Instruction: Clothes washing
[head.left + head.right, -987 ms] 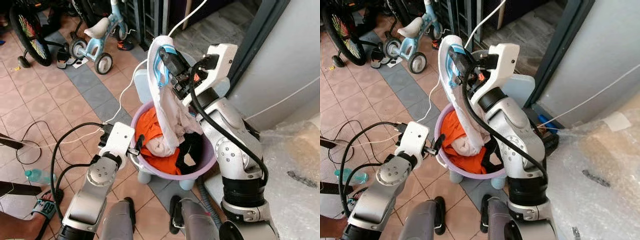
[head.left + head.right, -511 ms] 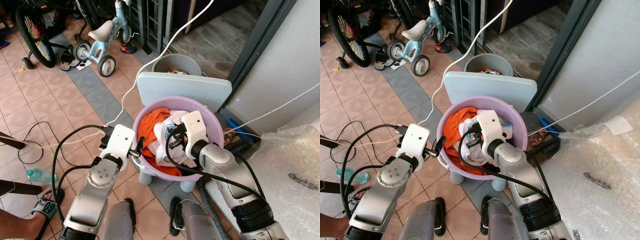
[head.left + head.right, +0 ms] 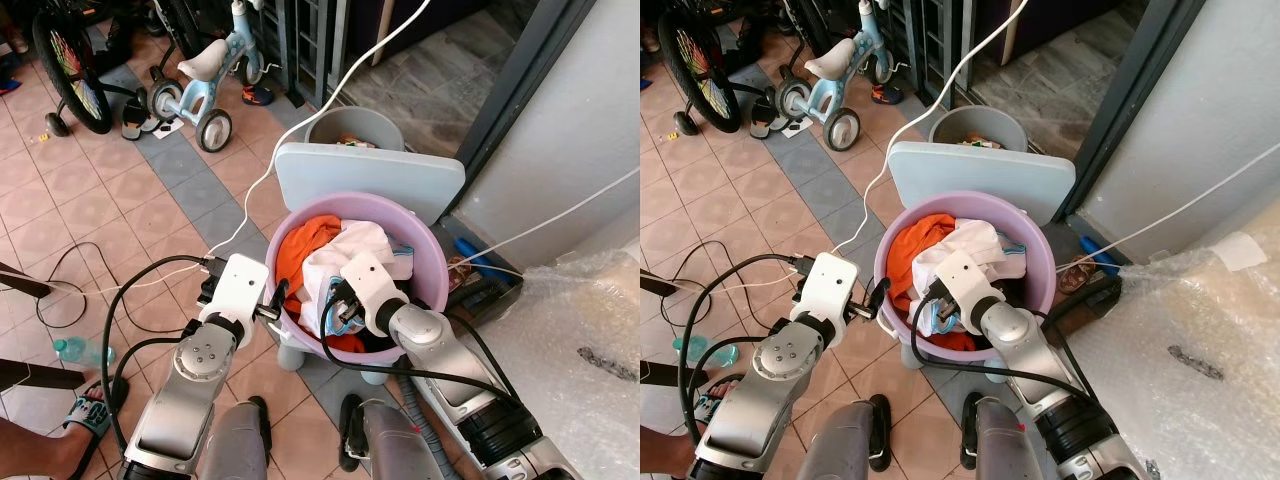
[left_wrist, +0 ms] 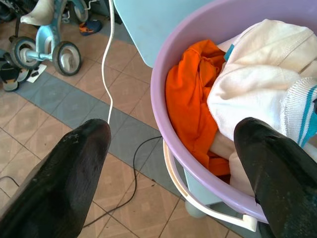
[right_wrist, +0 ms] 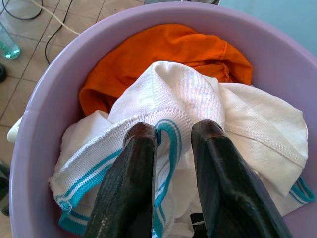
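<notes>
The right hand (image 5: pixel 171 163) is down in the purple basin (image 3: pixel 425 262), its two black fingers pinching a fold of the white shirt with teal-striped ribbing (image 5: pixel 198 99). That shirt lies on top of the pile, over an orange garment (image 5: pixel 163 47) heaped toward the far left of the basin, with something dark beneath near the right arm.

The left hand (image 4: pixel 168 163) is spread wide, one finger outside the near left rim and the other over the clothes inside, so it straddles the basin wall without clamping it.

The basin rests on a pale stool or small seat with a light blue back panel (image 3: pixel 370 180). Farther off stands a grey bucket (image 3: pixel 355 128), and a white cable (image 3: pixel 300 120) runs across the tiled floor (image 3: pixel 120 200) on the left. A child's tricycle (image 3: pixel 205 85) is far left. On the right is a surface covered in bubble wrap (image 3: pixel 590 330).

The step seems to be putting the white shirt into the basin. To do it well, the pinch should hold thick cloth rather than just the ribbed edge, the fingers should open before the hand goes up so the shirt is not dragged along, and the left hand could close on the rim to steady the basin on its perch.
</notes>
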Available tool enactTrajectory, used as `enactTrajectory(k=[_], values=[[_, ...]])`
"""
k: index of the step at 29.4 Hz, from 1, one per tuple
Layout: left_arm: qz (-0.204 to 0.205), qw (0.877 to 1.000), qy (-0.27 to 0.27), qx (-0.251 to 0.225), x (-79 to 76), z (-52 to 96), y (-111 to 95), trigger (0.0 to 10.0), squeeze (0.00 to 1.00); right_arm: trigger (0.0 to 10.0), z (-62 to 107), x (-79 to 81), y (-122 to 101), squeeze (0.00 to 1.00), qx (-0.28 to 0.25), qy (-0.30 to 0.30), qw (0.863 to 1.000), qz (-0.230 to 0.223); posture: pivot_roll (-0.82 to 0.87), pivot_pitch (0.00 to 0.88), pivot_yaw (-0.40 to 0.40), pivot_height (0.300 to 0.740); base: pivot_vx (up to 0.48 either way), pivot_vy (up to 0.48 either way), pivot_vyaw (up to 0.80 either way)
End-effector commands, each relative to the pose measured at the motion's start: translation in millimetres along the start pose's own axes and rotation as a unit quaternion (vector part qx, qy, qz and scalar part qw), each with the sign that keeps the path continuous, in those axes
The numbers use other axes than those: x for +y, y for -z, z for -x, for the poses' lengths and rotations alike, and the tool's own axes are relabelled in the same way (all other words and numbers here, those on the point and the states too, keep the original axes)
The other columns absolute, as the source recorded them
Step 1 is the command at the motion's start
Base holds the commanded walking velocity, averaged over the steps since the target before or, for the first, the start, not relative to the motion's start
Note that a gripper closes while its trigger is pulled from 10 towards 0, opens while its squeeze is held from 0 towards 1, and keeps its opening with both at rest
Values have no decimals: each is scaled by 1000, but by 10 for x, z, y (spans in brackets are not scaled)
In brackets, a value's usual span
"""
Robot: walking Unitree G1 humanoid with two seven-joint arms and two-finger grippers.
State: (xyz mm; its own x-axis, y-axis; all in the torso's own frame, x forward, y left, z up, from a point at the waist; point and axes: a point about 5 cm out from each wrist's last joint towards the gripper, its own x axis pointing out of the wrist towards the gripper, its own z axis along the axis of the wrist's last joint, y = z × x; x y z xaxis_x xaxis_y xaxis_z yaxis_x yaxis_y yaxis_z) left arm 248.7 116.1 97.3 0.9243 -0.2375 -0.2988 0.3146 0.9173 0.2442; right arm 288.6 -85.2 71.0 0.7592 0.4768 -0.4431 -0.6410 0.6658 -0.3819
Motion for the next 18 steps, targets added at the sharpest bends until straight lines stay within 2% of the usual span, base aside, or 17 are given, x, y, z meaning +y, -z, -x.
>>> enactTrajectory(k=[1, 2, 5, 7, 11, 16, 18], values=[[-3, 1000, 10, 7, -33, 49, 12, 10000, 0, 10000, -40, 21, 34, 1000, 11, -9, 997, 74, 78, 236, 18, 740, 0, 0, 0], [-2, 1000, 10, 9, -33, 65, 18, 10000, 0, 10000, -55, -9, 45, 1000, 14, -4, 996, 89, 85, 247, 17, 740, 0, 0, 0], [-1, 1000, 9, 14, -30, 103, 35, 10000, 0, 10000, -77, -76, 27, 1000, 10, 16, 996, 90, 89, 257, 16, 740, 0, 0, 0], [1, 1000, 9, 18, -32, 136, 43, 10000, 0, 10000, -101, -127, -9, 1000, 1, 31, 994, 107, 99, 274, 14, 740, 0, 0, 0], [8, 1000, 12, 18, -63, 198, -22, 10000, 0, 10000, -138, -144, -10, 1000, -2, 43, 993, 108, 109, 301, 8, 740, 0, 0, 0], [15, 999, 23, 18, -136, 292, -87, 10000, 0, 10000, -263, -48, 43, 1000, 5, 24, 998, 62, 132, 345, 2, 740, 0, 0, 0], [17, 999, 23, 20, -136, 301, -84, 10000, 0, 10000, -281, -38, 44, 1000, 5, 21, 998, 59, 132, 345, 2, 740, 0, 0, 0]])
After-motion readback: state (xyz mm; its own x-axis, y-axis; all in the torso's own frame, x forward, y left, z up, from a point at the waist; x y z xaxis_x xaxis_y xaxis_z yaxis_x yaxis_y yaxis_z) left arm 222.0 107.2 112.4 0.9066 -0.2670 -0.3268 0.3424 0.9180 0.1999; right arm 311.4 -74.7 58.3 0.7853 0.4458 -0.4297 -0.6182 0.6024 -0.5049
